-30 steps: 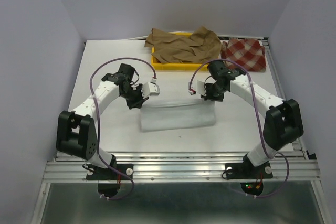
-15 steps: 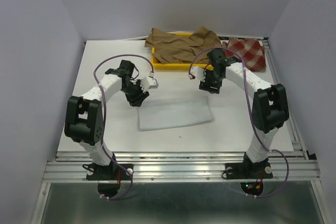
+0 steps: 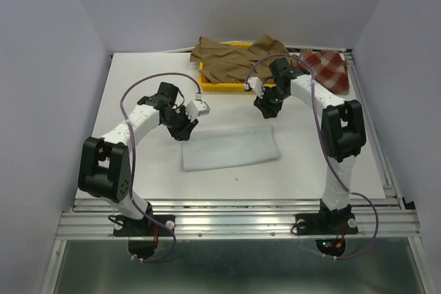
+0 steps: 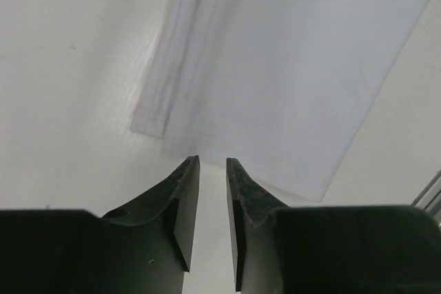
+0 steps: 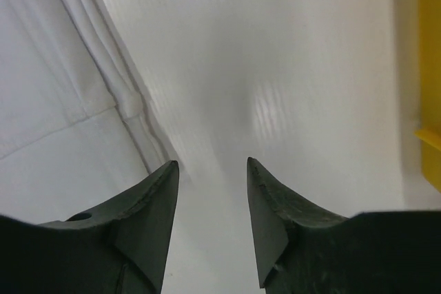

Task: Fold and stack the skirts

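The plain white cloth skirt (image 3: 231, 148) lies folded flat in the middle of the tabletop (image 3: 138, 80). The pleated tan-brown cloth skirt (image 3: 238, 60) drapes over the yellow plastic tray (image 3: 220, 87), with the red-and-beige checked cloth skirt (image 3: 329, 68) just beside it. The left gripper (image 4: 212, 163) hovers by the white skirt's far left corner, jaws narrowly parted and empty. The right gripper (image 5: 210, 163) hangs by the far right corner, jaws wider and empty. All 3 look light and limp, so pinching corners or hems should suit best.
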